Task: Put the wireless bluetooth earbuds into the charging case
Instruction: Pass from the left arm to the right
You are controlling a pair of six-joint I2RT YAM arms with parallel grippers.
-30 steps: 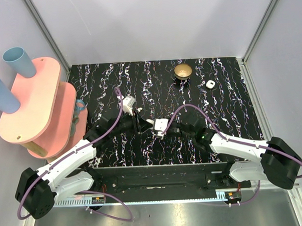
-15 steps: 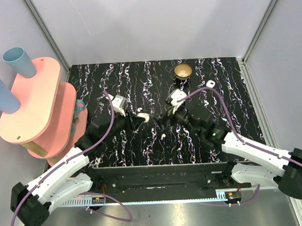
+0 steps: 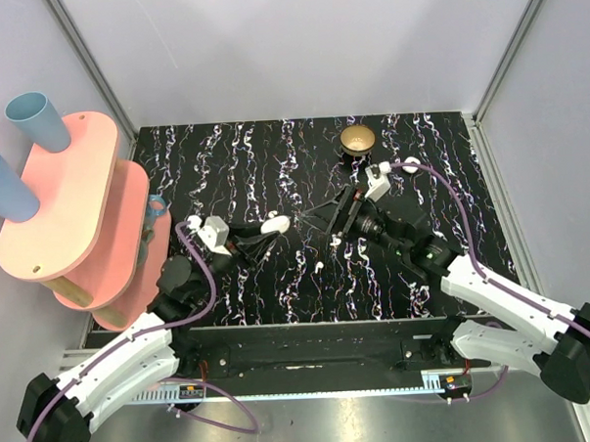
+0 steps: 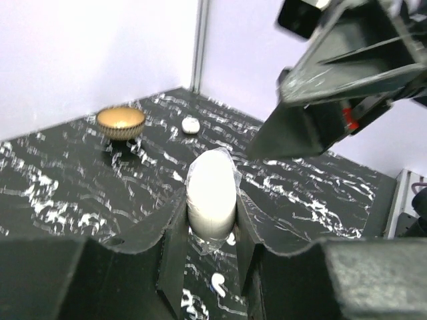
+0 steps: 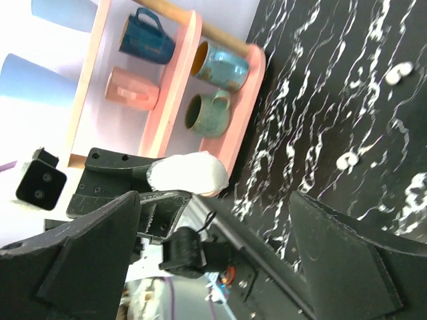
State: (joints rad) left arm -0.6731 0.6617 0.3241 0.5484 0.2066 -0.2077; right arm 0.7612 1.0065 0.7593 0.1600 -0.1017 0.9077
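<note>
While aloft, charging case (image 4: 211, 193) between left jaws

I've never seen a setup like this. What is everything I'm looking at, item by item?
table: one, black with white veins, under everything
shelf: one, pink, at the table's left edge
cups: two, light blue, on top of the shelf
mugs: four, dark blue, pink, light blue, green, under the shelf's top board
dish: one, gold on a black base, far side of the table
small white object: one, beside the dish, too small to identify
charging case: one, white, held above the table
earbud: one sure, white, lying on the table mid-front
arms: two, white and black, near edge
left fingers: black, shut on the charging case
right fingers: black, open, empty
</note>
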